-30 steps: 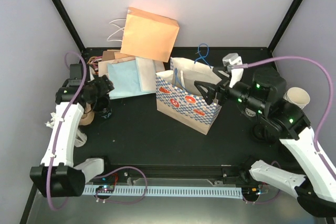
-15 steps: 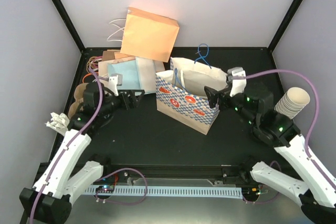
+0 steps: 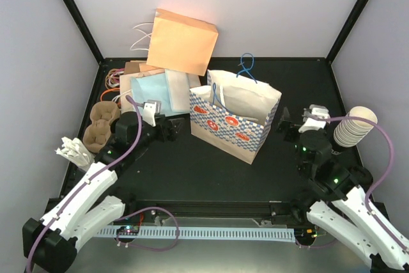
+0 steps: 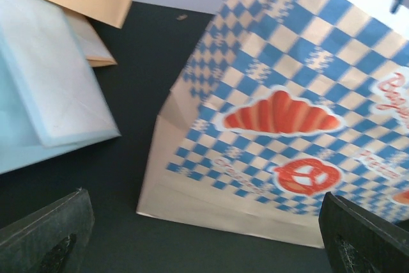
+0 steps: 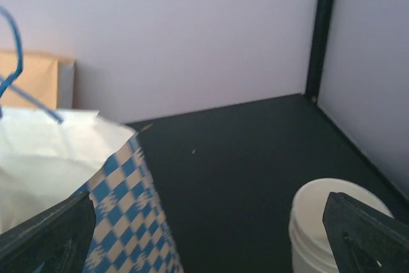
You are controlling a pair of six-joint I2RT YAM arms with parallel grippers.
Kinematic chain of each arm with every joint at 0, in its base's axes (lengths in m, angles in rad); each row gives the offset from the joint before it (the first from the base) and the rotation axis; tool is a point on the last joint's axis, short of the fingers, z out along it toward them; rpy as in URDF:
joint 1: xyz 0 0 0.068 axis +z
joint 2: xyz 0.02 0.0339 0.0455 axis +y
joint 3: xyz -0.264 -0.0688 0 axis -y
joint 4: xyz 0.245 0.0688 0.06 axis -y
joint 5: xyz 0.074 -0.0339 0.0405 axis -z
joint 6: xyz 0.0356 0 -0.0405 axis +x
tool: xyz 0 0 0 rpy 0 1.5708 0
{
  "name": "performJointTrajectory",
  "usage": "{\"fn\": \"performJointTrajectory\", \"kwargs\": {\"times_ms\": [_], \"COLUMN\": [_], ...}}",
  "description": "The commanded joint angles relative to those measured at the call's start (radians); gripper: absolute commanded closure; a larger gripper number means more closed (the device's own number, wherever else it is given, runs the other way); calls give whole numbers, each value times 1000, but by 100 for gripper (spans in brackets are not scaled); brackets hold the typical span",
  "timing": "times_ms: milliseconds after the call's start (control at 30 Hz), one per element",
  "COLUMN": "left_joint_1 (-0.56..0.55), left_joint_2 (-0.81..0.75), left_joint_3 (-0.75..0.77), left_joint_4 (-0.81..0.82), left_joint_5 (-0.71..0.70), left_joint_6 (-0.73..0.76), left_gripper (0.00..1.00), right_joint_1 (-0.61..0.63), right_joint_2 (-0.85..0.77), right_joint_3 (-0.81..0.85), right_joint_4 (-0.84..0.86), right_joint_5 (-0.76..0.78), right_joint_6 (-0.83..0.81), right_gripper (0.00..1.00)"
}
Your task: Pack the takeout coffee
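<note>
Left gripper [image 3: 170, 130] spread wide and empty, left of centre, facing the blue-checked paper bag [image 3: 233, 123]; right gripper [image 3: 285, 124] also spread and empty, just right of the bag. The single takeout coffee cup cannot be made out in any view; a stack of cups [image 3: 350, 129] stands at the right edge

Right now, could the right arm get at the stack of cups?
Probably yes: the stack of cups sits just beside the open right gripper, with nothing between them.

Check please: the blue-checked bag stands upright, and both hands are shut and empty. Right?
No: the left hand and the right hand are open, not shut, as both wrist views show. The blue-checked bag does stand upright, and both hands are empty.
</note>
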Motion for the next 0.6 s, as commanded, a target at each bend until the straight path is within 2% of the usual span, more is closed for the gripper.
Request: {"fn": "performJointTrajectory", "kwargs": {"times_ms": [0, 133, 233, 400, 567], "left_joint_1": [-2, 1, 7, 9, 36], "left_joint_2": [-15, -36, -32, 35, 135], "left_joint_3": [11, -4, -55, -74, -92], "left_joint_4": [3, 18, 93, 184, 276], "left_joint_5": [-182, -300, -359, -460, -522], "left_joint_6": [97, 141, 168, 240, 295], "left_gripper": [1, 1, 1, 1, 1], "right_joint_1": [0, -8, -26, -87, -223], "right_joint_2": [-105, -105, -77, -67, 53], "right_joint_3": [-33, -60, -107, -279, -324], "right_joint_4": [124, 134, 152, 437, 543], "right_joint_5": [193, 226, 189, 24, -114], "right_joint_6": [1, -42, -39, -105, -74], "right_gripper": [0, 0, 0, 0, 0]}}
